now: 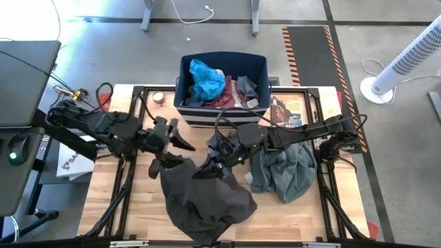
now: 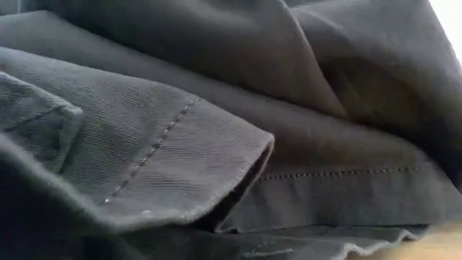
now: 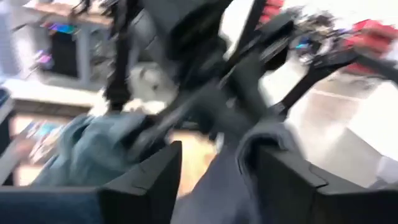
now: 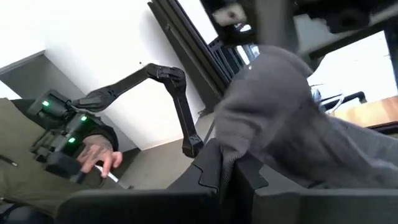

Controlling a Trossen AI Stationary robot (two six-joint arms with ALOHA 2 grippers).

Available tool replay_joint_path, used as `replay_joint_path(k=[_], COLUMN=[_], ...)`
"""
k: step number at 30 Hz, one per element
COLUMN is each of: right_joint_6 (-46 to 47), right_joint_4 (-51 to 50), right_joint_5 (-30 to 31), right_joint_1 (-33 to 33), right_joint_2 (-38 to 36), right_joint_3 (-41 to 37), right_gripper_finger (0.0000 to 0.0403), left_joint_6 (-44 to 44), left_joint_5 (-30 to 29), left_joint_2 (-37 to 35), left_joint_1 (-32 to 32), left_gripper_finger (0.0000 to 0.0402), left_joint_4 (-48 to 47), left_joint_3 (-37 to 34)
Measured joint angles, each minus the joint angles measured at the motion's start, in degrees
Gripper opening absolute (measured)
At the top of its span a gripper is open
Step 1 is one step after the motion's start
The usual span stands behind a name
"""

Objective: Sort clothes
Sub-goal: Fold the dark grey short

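Two garments are at the wooden desk: crumpled dark trousers held up over it at lower centre and a soft grey-green shirt lying on it at their right. The right pincer pinches the trousers' twill cloth; the left pincer stands apart, fingers spread.

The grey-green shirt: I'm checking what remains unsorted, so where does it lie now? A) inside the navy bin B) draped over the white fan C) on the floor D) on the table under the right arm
D: in the high view the grey-green shirt lies crumpled on the table under the right arm, beside the dark trousers, outside the bin.
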Motion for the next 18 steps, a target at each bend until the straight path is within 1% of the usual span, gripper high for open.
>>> replay_joint_path(k=[2,5,7,10,13,16,18], right_joint_6=[-1.0,-2.8,-4.1,-5.6,-7.2,-8.8,-9.2], right_joint_4=[-0.6,-2.1,-3.6,-6.2,-8.8,-11.5,-13.1], right_joint_5=[0.5,1.8,2.9,4.6,7.4,10.0,11.3], right_joint_1=[0.0,0.0,0.1,0.1,0.3,0.6,0.8], right_joint_2=[-1.2,-3.5,-5.2,-7.7,-10.1,-12.6,-14.2], right_joint_3=[0.0,0.0,0.0,0.1,0.1,0.1,0.1], right_gripper_finger=[0.0002,0.0002,0.0002,0.0001,0.0001,0.0001,0.0001], left_joint_6=[-1.4,-1.9,-1.8,-0.8,-0.9,-1.9,-3.9], left_joint_5=[-1.5,-1.7,-3.0,-6.8,-9.9,-10.4,-11.4], left_joint_2=[-1.1,-2.9,-4.3,-6.6,-9.5,-11.8,-13.2], left_joint_1=[-0.3,-1.0,-1.5,-2.2,-2.4,-2.5,-2.5], left_gripper_finger=[0.0209,0.0220,0.0222,0.0223,0.0223,0.0223,0.0222], left_joint_4=[-3.7,-6.9,-7.4,-8.2,-8.9,-8.5,-7.6], left_joint_3=[0.0,0.0,0.0,0.0,0.0,-1.2,-3.5])
